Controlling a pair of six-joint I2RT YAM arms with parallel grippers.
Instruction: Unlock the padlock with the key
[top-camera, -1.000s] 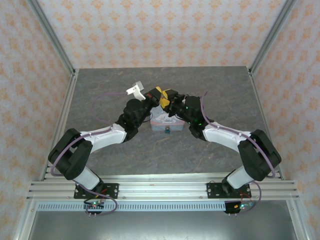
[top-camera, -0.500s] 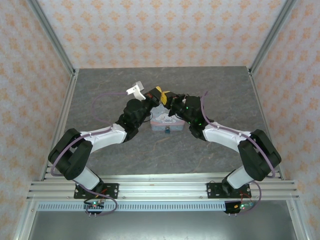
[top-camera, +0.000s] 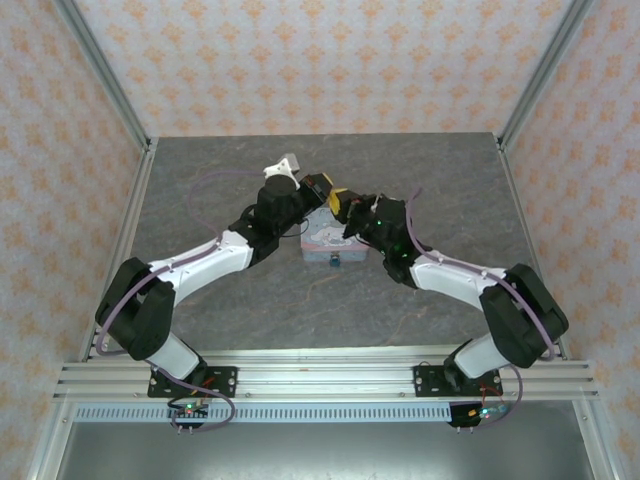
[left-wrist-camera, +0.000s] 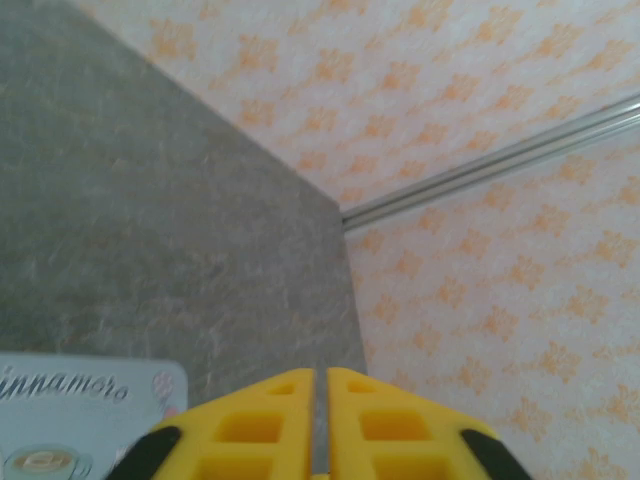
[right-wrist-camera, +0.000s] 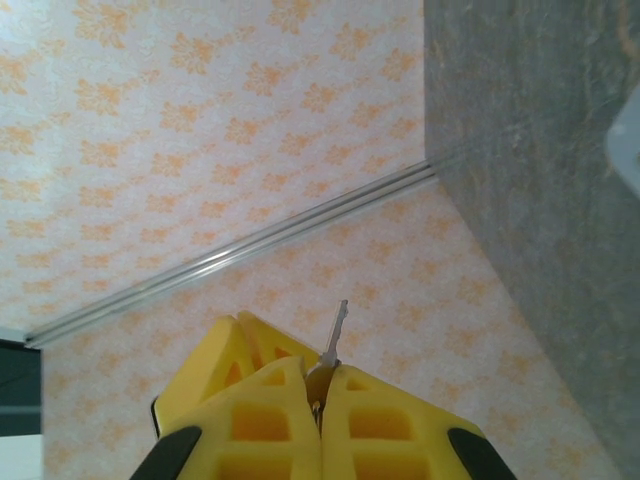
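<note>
The key (right-wrist-camera: 337, 334) is a thin silver blade sticking up from between my right gripper's (right-wrist-camera: 320, 374) yellow fingers, which are shut on its head. In the top view my right gripper (top-camera: 340, 201) hovers over the back edge of the pale blue tin (top-camera: 327, 240). The padlock (top-camera: 334, 262) is a tiny dark blue piece at the tin's near side. My left gripper (top-camera: 319, 187) sits just left of the right one, above the tin's back left corner. Its yellow fingers (left-wrist-camera: 270, 420) are shut with only a hairline gap (left-wrist-camera: 321, 374) and nothing between them.
The tin's lid corner (left-wrist-camera: 85, 410) with cursive lettering shows low left in the left wrist view. The grey table (top-camera: 220, 290) is ringed by patterned walls and metal frame posts (top-camera: 105, 80). A second yellow finger pair (right-wrist-camera: 232, 352) stands close left of the key.
My left arm has stretched further back and turned its wrist, so its yellow fingers face away from the top camera. My right gripper has shifted slightly right with the key.
</note>
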